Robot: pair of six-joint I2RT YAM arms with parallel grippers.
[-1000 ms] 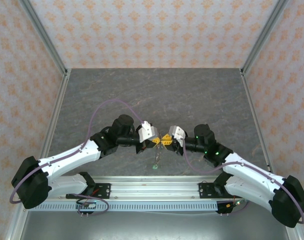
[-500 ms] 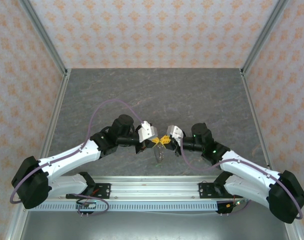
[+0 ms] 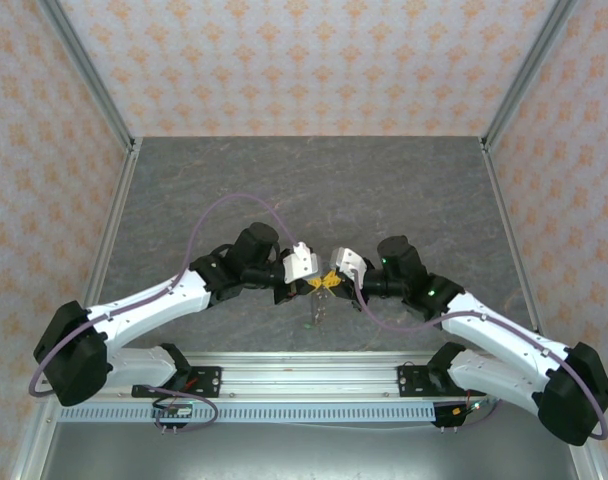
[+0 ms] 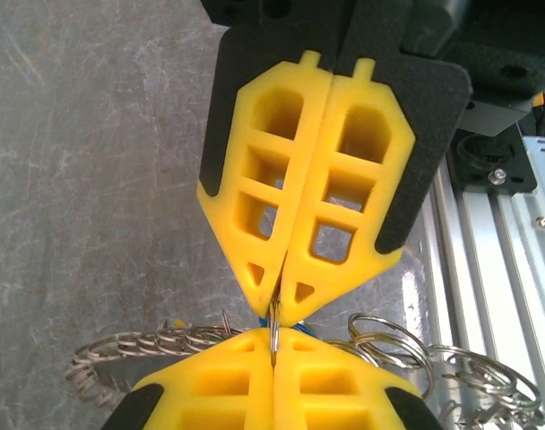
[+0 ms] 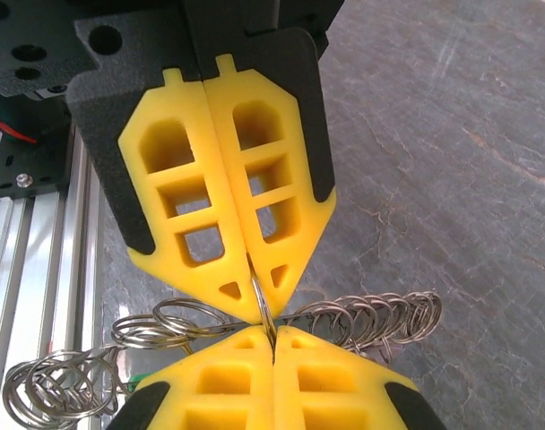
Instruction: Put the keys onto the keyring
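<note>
My left gripper (image 3: 318,285) and right gripper (image 3: 334,281) meet tip to tip above the table's near middle. Both are shut on the same thin metal ring of the keyring, seen edge-on between the yellow fingers. In the left wrist view my left gripper (image 4: 274,345) faces the right gripper (image 4: 278,307), and the ring (image 4: 274,324) bridges the tips. The right wrist view has the right gripper (image 5: 274,337) and left gripper (image 5: 262,309) on that ring (image 5: 267,315). Rows of small steel rings (image 5: 384,318) fan out to both sides. The keys (image 3: 312,314) hang below the grippers, with a bit of blue tag (image 4: 299,332) behind the tips.
The grey stone-patterned table (image 3: 314,190) stretches away behind the grippers. An aluminium rail (image 3: 304,378) with the arm bases runs along the near edge, close under the dangling bunch. Patterned walls enclose the left, back and right sides.
The right gripper has closed on the ring. Both grippers have hardly shifted, and the fingertips now touch.
</note>
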